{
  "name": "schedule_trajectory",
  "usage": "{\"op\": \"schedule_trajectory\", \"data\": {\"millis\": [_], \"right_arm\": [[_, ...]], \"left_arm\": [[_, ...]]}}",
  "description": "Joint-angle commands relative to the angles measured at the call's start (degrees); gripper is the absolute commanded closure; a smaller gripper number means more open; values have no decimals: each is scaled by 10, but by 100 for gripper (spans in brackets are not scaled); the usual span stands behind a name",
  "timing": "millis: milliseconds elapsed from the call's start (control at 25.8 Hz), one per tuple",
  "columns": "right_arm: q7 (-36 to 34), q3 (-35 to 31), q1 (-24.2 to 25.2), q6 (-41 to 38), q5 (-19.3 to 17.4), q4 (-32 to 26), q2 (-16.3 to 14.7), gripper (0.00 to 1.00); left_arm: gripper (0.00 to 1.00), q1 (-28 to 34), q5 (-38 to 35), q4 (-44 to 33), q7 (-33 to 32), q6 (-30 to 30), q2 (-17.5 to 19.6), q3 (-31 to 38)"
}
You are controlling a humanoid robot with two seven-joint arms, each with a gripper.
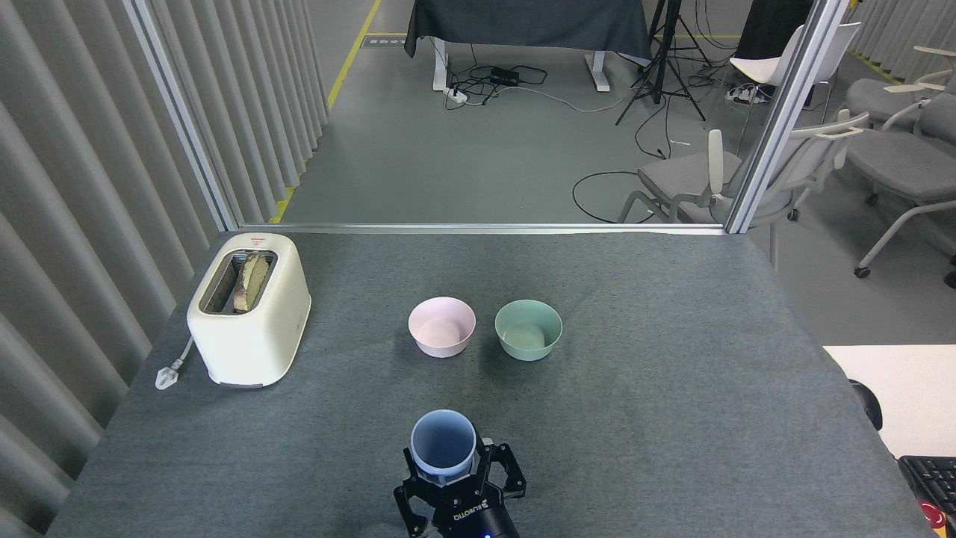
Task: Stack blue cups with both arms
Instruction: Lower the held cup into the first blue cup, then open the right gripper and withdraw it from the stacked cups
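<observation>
Matt blue cup (443,446), glossy cream plastic toaster (250,308), rough grey felt-like table cloth (672,388).

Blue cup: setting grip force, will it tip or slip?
The cup looks tall and narrow, so probably tippy if pushed high. Its tapered wall might slip in a squeeze. Thin-walled, empty: likely light.

Periwinkle-blue cup (443,444), pink bowl (441,326), mint-green bowl (528,329), cream toaster (249,320).
</observation>
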Motion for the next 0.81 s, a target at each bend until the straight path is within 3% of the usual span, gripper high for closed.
{"op": "schedule_trajectory", "data": {"millis": [0, 116, 310, 465, 543, 659, 775], "right_arm": [[-10, 0, 1, 2, -9, -6, -1, 0], [-39, 0, 1, 1, -9, -26, 0, 0], [-53, -6, -13, 3, -10, -133, 0, 0], [-51, -118, -3, -7, -14, -142, -34, 0], [-57, -161, 33, -28, -34, -139, -70, 0], [-102, -205, 120, -72, -93, -138, -120, 0], [-157, -251, 201, -90, -134, -138, -129, 0]], "left_arm": [[0, 3, 0, 0, 1, 1, 1, 1], [0, 3, 0, 1, 1, 1, 1, 1], [0, 3, 0, 1, 1, 2, 1, 1], [0, 2, 0, -1, 1, -1, 1, 0], [0, -2, 0, -1, 1, -3, 1, 1], [0, -7, 0, 0, 1, -5, 2, 1], [0, -13, 0, 1, 1, -5, 2, 0]]}}
